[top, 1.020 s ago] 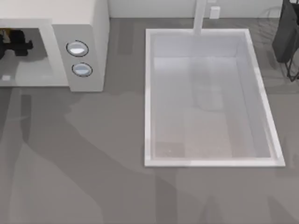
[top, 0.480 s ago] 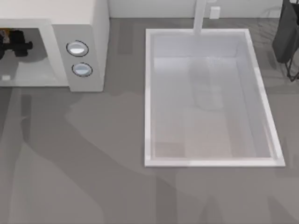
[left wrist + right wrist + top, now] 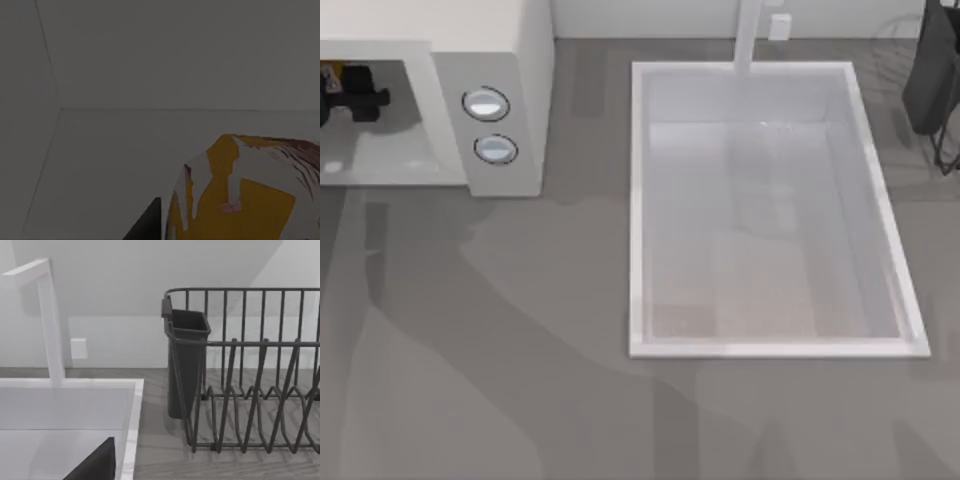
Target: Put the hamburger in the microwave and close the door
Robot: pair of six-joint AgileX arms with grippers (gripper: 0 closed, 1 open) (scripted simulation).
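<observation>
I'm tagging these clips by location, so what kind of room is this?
Most likely a kitchen counter, in simulation: a white rectangular sink basin with a slim white faucet, a white-grey boxy microwave with two silver knobs, and a dark wire dish rack.

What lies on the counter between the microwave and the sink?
Nothing: in the top view, bare grey counter separates the microwave from the sink.

Your left arm's gripper (image 3: 350, 95) reads as a chunky matte-black assembly, lumpy in outline, with a small orange-yellow fleck at its edge. In your left wrist view a black angular wedge of a finger (image 3: 145, 225) pokes in. Your right wrist view catches a similar dark, flat-faced, sharp-edged finger (image 3: 95, 464).
</observation>
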